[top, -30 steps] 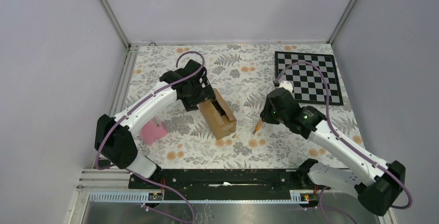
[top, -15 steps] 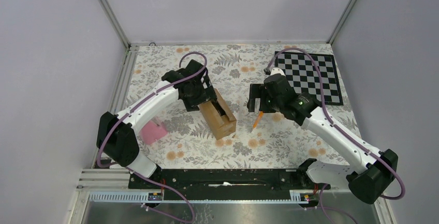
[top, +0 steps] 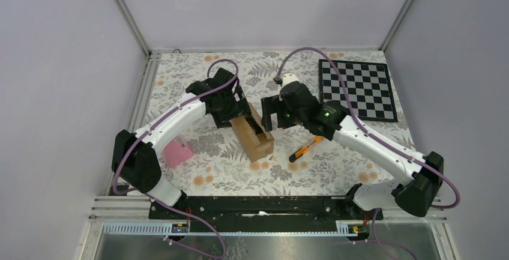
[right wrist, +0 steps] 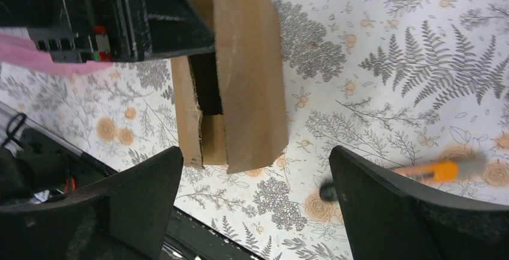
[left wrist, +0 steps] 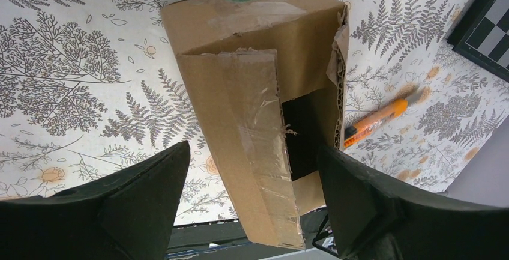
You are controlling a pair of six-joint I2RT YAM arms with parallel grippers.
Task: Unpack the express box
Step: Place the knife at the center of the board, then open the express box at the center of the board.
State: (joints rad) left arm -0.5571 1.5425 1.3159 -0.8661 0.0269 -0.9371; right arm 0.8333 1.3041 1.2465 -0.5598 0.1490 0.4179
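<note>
The express box [top: 254,135], brown corrugated cardboard with torn clear tape and its top slit open, lies mid-table on the fern-print cloth [top: 180,74]. The left gripper [top: 231,113] straddles its far end, fingers spread. The right gripper [top: 269,113], now spread wide, has let go of the slim orange cutter [top: 306,148], which lies flat to the box's right, and has swung over the box.

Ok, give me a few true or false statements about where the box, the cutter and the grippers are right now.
The orange cutter lies loose on the tablecloth. True.
The right gripper is shut. False: its jaws stand wide open, holding nothing.
The express box is fully sealed. False: a dark gap shows between its top flaps.
The left gripper straddles the box. True.
The checkerboard lies at the near left. False: it lies at the far right.
</note>
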